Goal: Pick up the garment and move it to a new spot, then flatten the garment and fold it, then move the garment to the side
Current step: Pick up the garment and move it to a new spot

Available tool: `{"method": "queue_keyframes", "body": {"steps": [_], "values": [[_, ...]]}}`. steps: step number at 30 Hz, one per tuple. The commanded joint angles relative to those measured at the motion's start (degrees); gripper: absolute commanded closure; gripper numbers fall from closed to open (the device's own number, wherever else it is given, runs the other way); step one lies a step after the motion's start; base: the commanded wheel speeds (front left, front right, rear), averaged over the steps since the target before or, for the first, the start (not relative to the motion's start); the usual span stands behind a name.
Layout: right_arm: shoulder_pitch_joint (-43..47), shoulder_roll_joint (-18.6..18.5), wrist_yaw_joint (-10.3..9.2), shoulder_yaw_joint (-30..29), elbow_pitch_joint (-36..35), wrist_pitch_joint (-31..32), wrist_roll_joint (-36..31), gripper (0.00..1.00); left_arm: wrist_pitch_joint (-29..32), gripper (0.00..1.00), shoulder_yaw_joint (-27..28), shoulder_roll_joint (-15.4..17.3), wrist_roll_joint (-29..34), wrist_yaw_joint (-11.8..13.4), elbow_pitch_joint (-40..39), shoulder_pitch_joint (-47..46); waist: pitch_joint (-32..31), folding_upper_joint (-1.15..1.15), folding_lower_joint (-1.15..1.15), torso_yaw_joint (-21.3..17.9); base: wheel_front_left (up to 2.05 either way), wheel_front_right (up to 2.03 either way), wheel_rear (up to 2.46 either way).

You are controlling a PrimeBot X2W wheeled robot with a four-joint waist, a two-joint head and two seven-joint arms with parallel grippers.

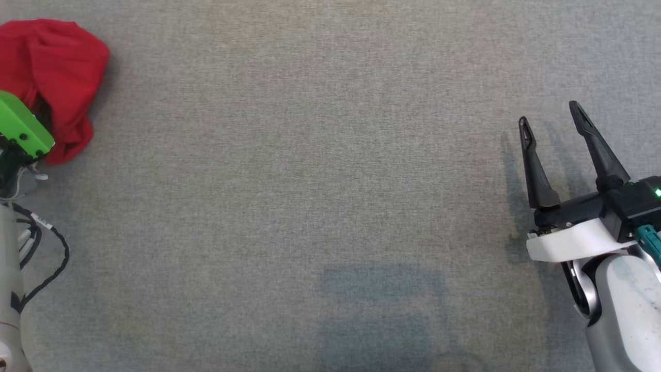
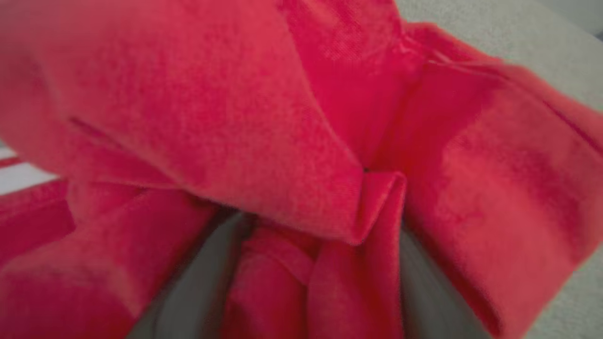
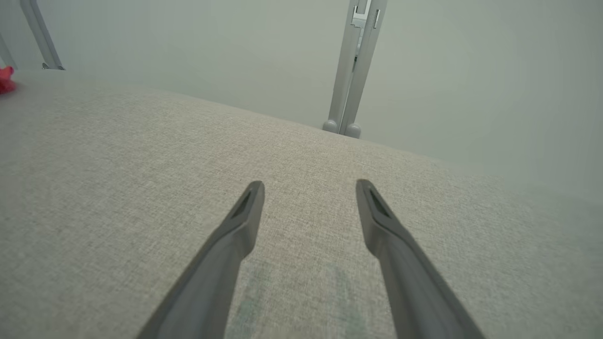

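Head view: the red garment (image 1: 51, 77) lies bunched in a loose heap on the grey fabric-covered table (image 1: 330, 206), not flattened or folded, so I judge the task to be at its first step, the pick-up. A green housing (image 1: 20, 126) on the left arm sits against the near edge of the garment and hides the fingers beyond it. The arm looks placed there to take hold of the heap. The right gripper (image 1: 550, 114) hovers well apart from the garment, on the far side of the table from it. Its jaws are spread and empty, probably kept clear until there is cloth to flatten. Left wrist view: the left gripper (image 2: 320, 230) is pushed into the garment, and thick red folds crowd the lens. Its two blurred grey fingers (image 2: 188, 282) stand apart with a roll of cloth between them. The jaws are spread rather than pinching, so nothing is gripped yet, and closing here should catch several layers. Right wrist view: the right gripper's fingers are wide apart above bare table. The garment is a small red patch far off to one side, and a grey stand (image 3: 353, 70) rises behind the table's edge.
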Motion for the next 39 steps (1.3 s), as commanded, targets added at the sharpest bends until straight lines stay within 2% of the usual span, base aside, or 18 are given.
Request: {"method": "queue_keyframes", "body": {"steps": [1,2,3,10,15,18,23,24,29,34,39], "values": [[0.5,-0.2,-0.01,-0.4,-0.4,-0.2,0.1,0.00,-0.4,0.53,-0.2,0.4,0.5,0.2,1.6,0.6,1.5,0.67,-0.01,-1.8,0.00,0.00,0.00],[0.5,-0.2,-0.01,-0.7,-0.5,-0.2,0.1,0.00,-0.7,0.81,-0.2,0.3,0.5,0.2,2.3,0.3,1.4,0.67,-0.01,-1.7,0.00,0.00,0.00],[0.6,-0.2,-0.01,-0.9,-0.5,-0.2,0.0,0.00,-1.0,1.00,-0.5,0.3,0.7,-0.1,3.0,0.0,1.3,0.67,-0.01,-1.6,0.00,0.00,0.00],[0.8,0.3,-0.01,-0.8,0.2,-0.2,0.2,0.00,0.4,1.00,-3.3,0.2,0.8,-2.1,4.3,-2.1,-1.5,0.67,-0.01,0.2,0.00,0.00,0.00],[1.6,0.6,-0.01,-0.9,0.9,-0.2,0.6,0.00,0.9,1.00,-4.9,-0.2,-1.7,-3.4,-0.7,-4.1,-4.7,0.67,-0.01,1.2,0.00,0.00,0.00],[2.0,1.2,-0.01,-0.9,1.2,-0.2,0.9,0.00,3.0,1.00,-7.3,-0.3,-5.1,-3.5,-6.6,-3.1,-7.1,0.67,-0.01,1.1,0.00,0.00,0.00],[3.4,3.0,-0.01,-1.2,1.9,-0.2,1.6,0.00,8.1,1.00,-11.7,0.8,-12.5,-3.5,-20.8,0.2,-11.0,0.67,-0.01,0.2,0.00,0.00,0.00],[3.4,3.0,-0.01,-1.2,1.9,-0.2,1.6,0.00,8.1,1.00,-11.7,0.8,-12.5,-3.5,-20.8,0.2,-11.0,0.67,-0.01,0.2,0.00,0.00,0.00],[4.7,4.7,-0.01,-1.7,2.2,-0.2,2.1,0.00,13.7,1.00,-12.4,-0.5,-19.7,-3.5,-34.4,3.7,-14.0,0.67,-0.01,-1.9,0.00,0.00,0.00],[5.8,6.0,-0.01,-2.3,2.1,-0.2,2.6,0.00,18.1,1.00,-13.7,-4.1,-24.4,-0.3,-46.7,7.9,-15.5,0.67,-0.01,-4.9,0.00,0.00,0.00],[6.8,7.1,-0.01,-3.2,2.1,-0.2,3.0,0.00,18.8,1.00,-18.5,-9.5,-25.0,3.3,-55.6,13.4,-16.1,0.67,-0.01,-8.2,0.00,0.00,0.00]]}}
